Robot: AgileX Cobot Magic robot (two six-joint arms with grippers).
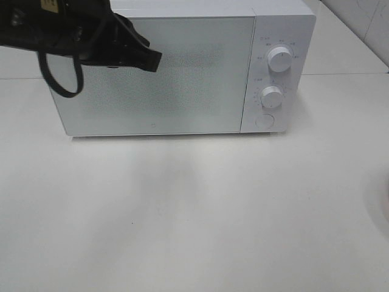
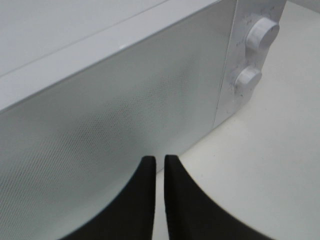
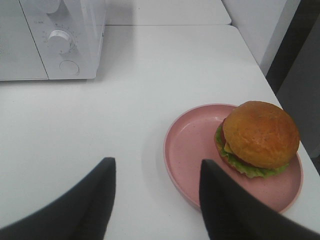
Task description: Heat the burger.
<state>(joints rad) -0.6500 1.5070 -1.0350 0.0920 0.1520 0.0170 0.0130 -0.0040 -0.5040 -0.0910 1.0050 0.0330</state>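
The burger [image 3: 260,135], with a golden-brown bun and green lettuce, sits on the far side of a round pink plate [image 3: 187,150], seen only in the right wrist view. My right gripper [image 3: 157,165] hangs open just short of the plate's near rim, with nothing between its fingers. The white microwave [image 1: 182,73] stands at the back of the table with its door closed. My left gripper [image 1: 155,61] is up in front of the door's upper left part. Its fingers [image 2: 147,170] are almost together and hold nothing, right next to the door [image 2: 125,100].
The microwave's control panel on its right side carries two round knobs [image 1: 279,59] [image 1: 272,96] and a round button [image 1: 265,120]. A black cable [image 1: 61,76] loops under the left arm. The white table [image 1: 194,213] stretches in front of the microwave.
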